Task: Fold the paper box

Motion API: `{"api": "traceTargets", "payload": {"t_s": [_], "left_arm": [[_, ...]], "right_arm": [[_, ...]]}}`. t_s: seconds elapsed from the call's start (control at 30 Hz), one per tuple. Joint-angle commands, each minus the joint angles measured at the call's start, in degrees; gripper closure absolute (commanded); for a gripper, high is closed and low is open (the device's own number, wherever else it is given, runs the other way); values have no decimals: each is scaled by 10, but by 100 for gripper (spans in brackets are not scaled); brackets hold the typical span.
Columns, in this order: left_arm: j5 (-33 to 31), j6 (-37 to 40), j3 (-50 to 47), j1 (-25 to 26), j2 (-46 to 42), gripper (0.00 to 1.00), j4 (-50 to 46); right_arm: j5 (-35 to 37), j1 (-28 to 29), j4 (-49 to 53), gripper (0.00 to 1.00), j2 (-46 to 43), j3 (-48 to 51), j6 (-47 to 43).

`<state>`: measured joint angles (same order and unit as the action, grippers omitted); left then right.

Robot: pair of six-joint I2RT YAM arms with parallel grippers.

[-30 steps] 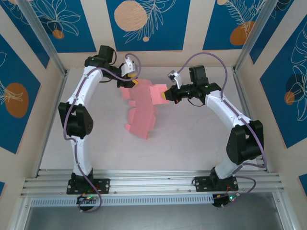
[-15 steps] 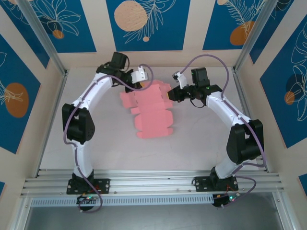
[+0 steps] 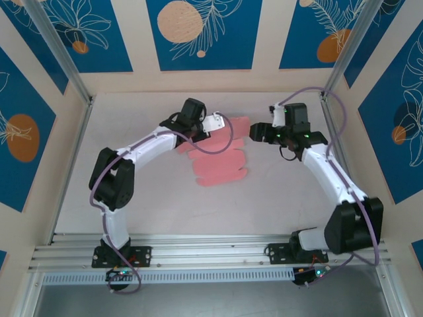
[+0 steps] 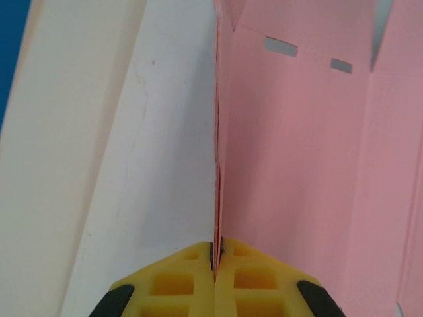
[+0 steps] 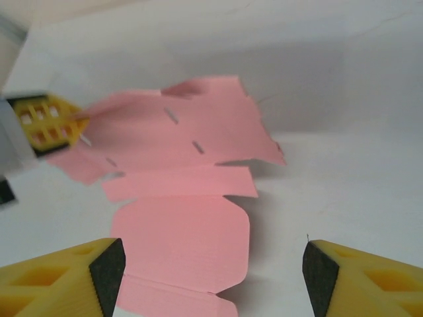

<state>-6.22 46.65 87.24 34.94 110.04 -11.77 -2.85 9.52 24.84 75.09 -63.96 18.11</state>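
While the left gripper [image 4: 215,254] is clenched on a raised edge of the unfolded paper box [image 3: 218,165], lying mid-tabletop [image 3: 145,205], the right gripper [image 3: 255,134] stands released just beside it

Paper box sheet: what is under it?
The white table lies under the paper box; the left gripper pinches one edge. Whatever sits beneath the flat part is covered.

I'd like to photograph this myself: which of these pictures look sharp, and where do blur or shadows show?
Top external: evenly lit and sharp, the paper box casting little shadow. Left wrist: its edge is crisp where the left tool pinches it. Right wrist: soft, the left tool blurred at the left side, a grey shadow beside the box.
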Motion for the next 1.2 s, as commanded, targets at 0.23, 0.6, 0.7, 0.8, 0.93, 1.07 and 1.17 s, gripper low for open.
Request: {"api": "traceTargets", "payload": {"t_s": [0.23, 0.6, 0.7, 0.8, 0.93, 1.07, 1.17], "left_arm": [[-52, 10, -27, 55, 5, 96, 78], [-139, 68, -106, 100, 17, 96, 230], [-131, 66, -113, 103, 17, 96, 237], [-124, 64, -113, 103, 21, 96, 236], [-117, 70, -119, 103, 22, 96, 238], [-115, 86, -135, 104, 22, 96, 262], [-119, 98, -140, 103, 20, 96, 265]], "right_arm": [[-5, 15, 91, 24, -83, 15, 159], [69, 106, 132, 21, -69, -23, 245], [73, 115, 133, 22, -49, -35, 251], [55, 117, 122, 24, -18, -47, 248], [57, 116, 125, 24, 39, -88, 224], [50, 81, 141, 25, 94, -149, 194], [24, 44, 137, 26, 114, -171, 188]]}}
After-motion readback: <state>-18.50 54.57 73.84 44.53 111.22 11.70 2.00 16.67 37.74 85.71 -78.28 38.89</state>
